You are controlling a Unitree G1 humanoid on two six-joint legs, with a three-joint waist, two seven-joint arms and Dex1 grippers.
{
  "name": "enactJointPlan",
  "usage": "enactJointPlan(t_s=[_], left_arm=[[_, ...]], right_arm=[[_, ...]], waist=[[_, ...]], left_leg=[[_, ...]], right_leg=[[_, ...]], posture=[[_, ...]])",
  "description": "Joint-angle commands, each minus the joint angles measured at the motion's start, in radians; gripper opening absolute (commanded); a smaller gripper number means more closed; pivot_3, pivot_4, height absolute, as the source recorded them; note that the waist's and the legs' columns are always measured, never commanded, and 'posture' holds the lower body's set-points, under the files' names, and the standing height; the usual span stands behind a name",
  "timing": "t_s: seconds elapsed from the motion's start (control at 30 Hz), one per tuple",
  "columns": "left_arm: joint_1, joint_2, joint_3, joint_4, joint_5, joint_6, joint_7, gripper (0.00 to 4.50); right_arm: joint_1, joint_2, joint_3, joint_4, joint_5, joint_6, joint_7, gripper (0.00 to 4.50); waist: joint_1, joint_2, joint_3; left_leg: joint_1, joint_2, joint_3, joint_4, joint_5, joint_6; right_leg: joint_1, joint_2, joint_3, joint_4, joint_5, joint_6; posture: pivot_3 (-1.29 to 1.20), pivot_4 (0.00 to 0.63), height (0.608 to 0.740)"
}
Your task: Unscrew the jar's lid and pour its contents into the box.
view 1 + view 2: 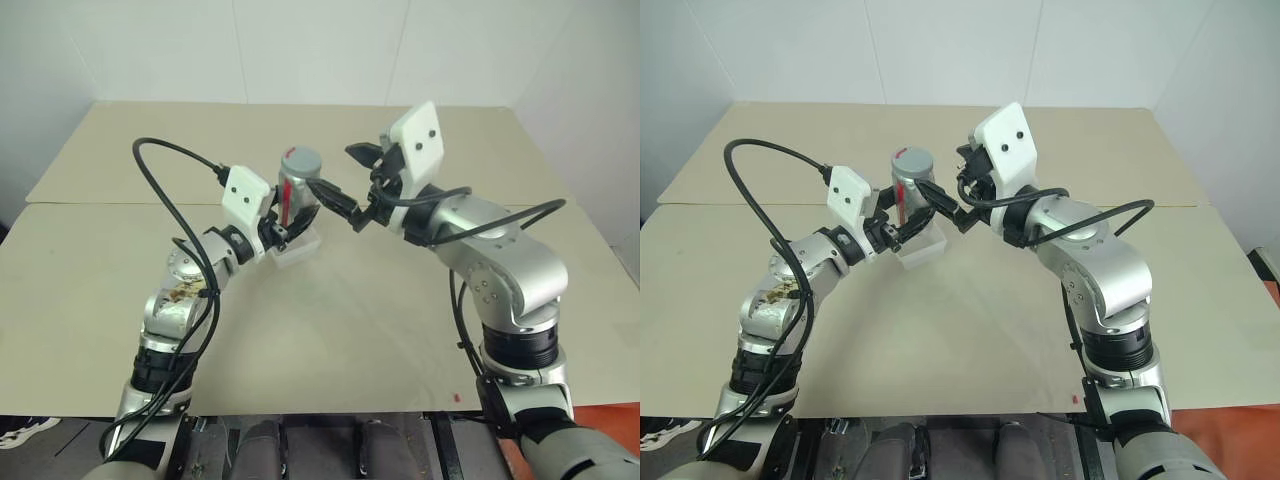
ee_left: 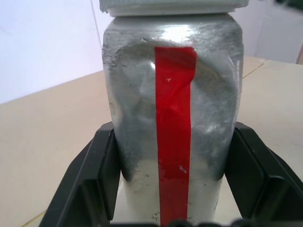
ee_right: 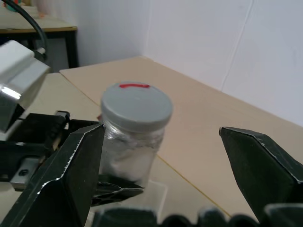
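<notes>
Your left gripper [image 2: 170, 208] pinches the jar [image 1: 297, 190] upright over the box [image 1: 296, 248] on the surface [image 1: 350, 330], lid [image 3: 136, 107] on, so with your right gripper [image 3: 161, 156] spread beside it, unscrewing and pouring remain.

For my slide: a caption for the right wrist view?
Open right gripper near the lidded jar, which the left gripper holds.

No readable text, brand or number shows on anything in these views.
</notes>
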Motion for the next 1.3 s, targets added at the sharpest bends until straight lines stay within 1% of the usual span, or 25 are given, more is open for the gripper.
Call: enactJointPlan(t_s=[0.03, 0.27, 0.47, 0.87, 1.3], left_arm=[[0.01, -0.027, 0.016, -0.033, -0.026, -0.034, 0.011, 2.74], [0.055, -0.068, 0.014, -0.046, -0.027, -0.064, 0.023, 2.74], [0.065, -0.083, 0.008, -0.051, -0.025, -0.076, 0.039, 2.74], [0.065, -0.083, 0.005, -0.071, -0.031, -0.066, 0.043, 2.74], [0.059, -0.078, 0.008, -0.066, -0.029, -0.069, 0.043, 2.74]], right_arm=[[-0.044, 0.013, -0.005, -0.017, 0.006, -0.038, 0.013, 4.46], [-0.06, 0.022, 0.01, -0.009, 0.004, -0.053, 0.043, 4.46], [-0.087, 0.049, 0.052, 0.035, -0.038, -0.076, 0.03, 4.46], [-0.124, 0.088, 0.069, 0.125, -0.114, -0.098, 0.001, 4.46], [-0.109, 0.072, 0.054, 0.118, -0.132, -0.087, 0.008, 4.46]], waist=[[0.001, 0.0, 0.0], [0.001, 0.0, 0.0], [0.0, 0.0, 0.0], [0.0, 0.0, 0.0], [0.0, 0.0, 0.0]], left_leg=[[0.0, 0.0, 0.0, 0.0, 0.0, 0.0], [0.0, 0.0, 0.0, 0.0, 0.0, 0.0], [0.0, 0.0, 0.0, 0.0, 0.0, 0.0], [0.0, 0.0, 0.0, 0.0, 0.0, 0.0], [0.0, 0.0, 0.0, 0.0, 0.0, 0.0]], right_leg=[[0.0, 0.0, 0.0, 0.0, 0.0, 0.0], [0.0, 0.0, 0.0, 0.0, 0.0, 0.0], [0.0, 0.0, 0.0, 0.0, 0.0, 0.0], [0.0, 0.0, 0.0, 0.0, 0.0, 0.0], [0.0, 0.0, 0.0, 0.0, 0.0, 0.0]], posture=[[0.0, 0.15, 0.74], [0.0, 0.15, 0.74], [0.0, 0.15, 0.74], [0.0, 0.15, 0.74], [0.0, 0.15, 0.74]])
